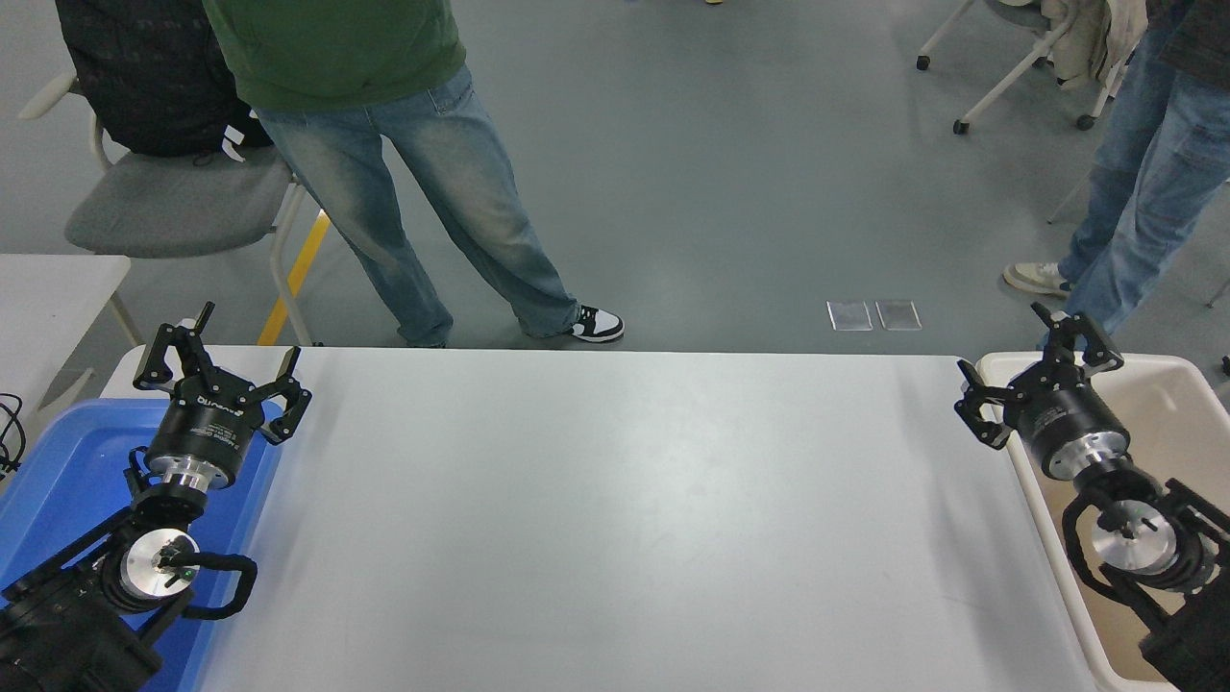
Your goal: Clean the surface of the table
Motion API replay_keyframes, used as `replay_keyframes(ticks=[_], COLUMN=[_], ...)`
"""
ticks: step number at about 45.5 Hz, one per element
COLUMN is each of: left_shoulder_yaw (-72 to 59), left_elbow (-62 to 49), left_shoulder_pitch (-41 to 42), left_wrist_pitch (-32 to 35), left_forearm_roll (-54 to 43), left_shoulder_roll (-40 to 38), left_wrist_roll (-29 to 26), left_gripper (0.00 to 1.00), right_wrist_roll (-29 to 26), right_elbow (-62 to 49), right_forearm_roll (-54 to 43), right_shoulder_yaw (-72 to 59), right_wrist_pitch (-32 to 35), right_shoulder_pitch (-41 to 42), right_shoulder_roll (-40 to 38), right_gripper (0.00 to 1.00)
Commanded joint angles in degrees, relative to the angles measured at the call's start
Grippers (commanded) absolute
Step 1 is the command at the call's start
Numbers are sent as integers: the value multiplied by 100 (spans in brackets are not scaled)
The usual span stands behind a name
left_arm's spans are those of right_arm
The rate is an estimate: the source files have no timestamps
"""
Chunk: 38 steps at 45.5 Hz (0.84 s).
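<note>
Hovering over beige bin, right gripper, jaws spread.

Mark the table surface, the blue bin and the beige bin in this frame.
table surface (615,519): head view, bare middle of the white top.
blue bin (67,471): head view, bare floor of the bin.
beige bin (1177,399): head view, inner far wall.

Near left: blue bin. Near right: beige bin. Far left: grey chair bearing a black backpack, beside a small white table. Far side: person in green top and jeans; second person in jeans, far right. Floor: yellow line, two clear plates.
</note>
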Motion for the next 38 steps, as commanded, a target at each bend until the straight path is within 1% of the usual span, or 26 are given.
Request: replay_keyframes(ticks=[1,8,25,32,38], left_shoulder_yaw=[0,0,-9,-9,-9], left_elbow=[0,0,0,0,0], left_shoulder_pitch=[-1,-1,-1,-1,-1], left_wrist_pitch=[0,0,-9,0,0], left_forearm_roll=[5,5,5,5,5], left_shoulder_roll=[0,0,0,0,0], left_wrist_roll=[-4,-4,-4,5,-4], left_gripper=[99,99,99,99,99], right_wrist_roll=[261,463,472,472,472], right_elbow=[106,-70,-395,-316,-316], right_forearm_roll=[-175,-175,-193,-631,-676], right_shoulder_yaw=[120,138,76,85,85], right_wrist_pitch=[31,-40,-110,-189,-216], right_shoulder_pitch=[-41,99,170,108,108], right_shoulder_roll=[428,499,455,473,499], right_gripper=[100,100,100,100,100])
